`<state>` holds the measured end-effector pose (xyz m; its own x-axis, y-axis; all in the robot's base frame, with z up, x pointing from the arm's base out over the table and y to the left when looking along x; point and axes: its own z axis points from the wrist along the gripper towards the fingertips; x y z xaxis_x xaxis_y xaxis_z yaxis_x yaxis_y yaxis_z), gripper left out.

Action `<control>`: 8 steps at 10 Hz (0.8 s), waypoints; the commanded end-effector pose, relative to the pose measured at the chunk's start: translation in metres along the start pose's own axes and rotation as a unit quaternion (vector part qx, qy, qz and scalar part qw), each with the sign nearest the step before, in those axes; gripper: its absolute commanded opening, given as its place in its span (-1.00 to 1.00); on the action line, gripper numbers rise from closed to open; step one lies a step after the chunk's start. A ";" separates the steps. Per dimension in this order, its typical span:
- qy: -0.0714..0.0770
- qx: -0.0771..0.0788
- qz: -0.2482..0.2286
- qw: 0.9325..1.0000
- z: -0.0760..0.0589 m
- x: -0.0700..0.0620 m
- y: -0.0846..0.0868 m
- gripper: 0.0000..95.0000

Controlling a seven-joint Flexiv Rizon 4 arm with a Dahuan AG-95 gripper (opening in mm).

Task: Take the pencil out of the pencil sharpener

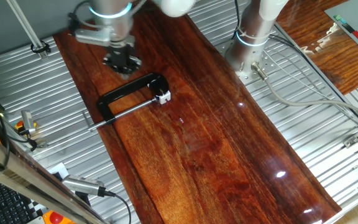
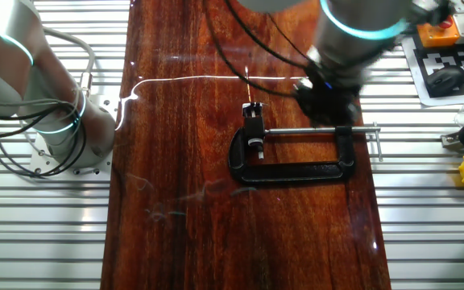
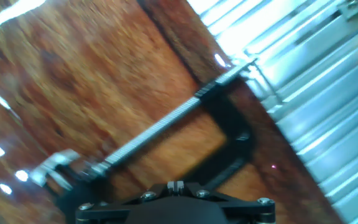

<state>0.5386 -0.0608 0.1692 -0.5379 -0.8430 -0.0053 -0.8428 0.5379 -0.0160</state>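
Observation:
A black C-clamp [image 1: 129,92] lies on the dark wooden board [image 1: 216,143] and grips a small white and black pencil sharpener [image 1: 161,96] at its jaw end. The sharpener also shows in the other fixed view [image 2: 254,122]. There a thin pale line [image 2: 246,84] runs from it toward the far edge and may be the pencil. I cannot make out the pencil in any other view. My gripper [image 1: 122,62] hovers just beyond the clamp's back. In the hand view its fingertips [image 3: 176,185] are pressed together with nothing visible between them, near the clamp's back.
The board lies on a ribbed metal table [image 1: 36,106]. The arm's base [image 1: 250,43] stands at the board's far right edge. Cables [image 1: 309,93] run to the right of the base. A keyboard and tools [image 1: 17,199] are at the near left.

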 end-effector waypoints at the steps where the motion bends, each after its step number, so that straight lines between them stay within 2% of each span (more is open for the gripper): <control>1: 0.002 -0.003 -0.012 1.000 0.000 0.016 -0.036 -1.00; 3: 0.000 -0.005 -0.013 1.000 0.000 0.016 -0.036 -1.00; 8: 0.014 0.001 -0.014 1.000 0.000 0.016 -0.036 -1.00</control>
<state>0.5608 -0.0931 0.1698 -0.5122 -0.8585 0.0268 -0.8589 0.5119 -0.0189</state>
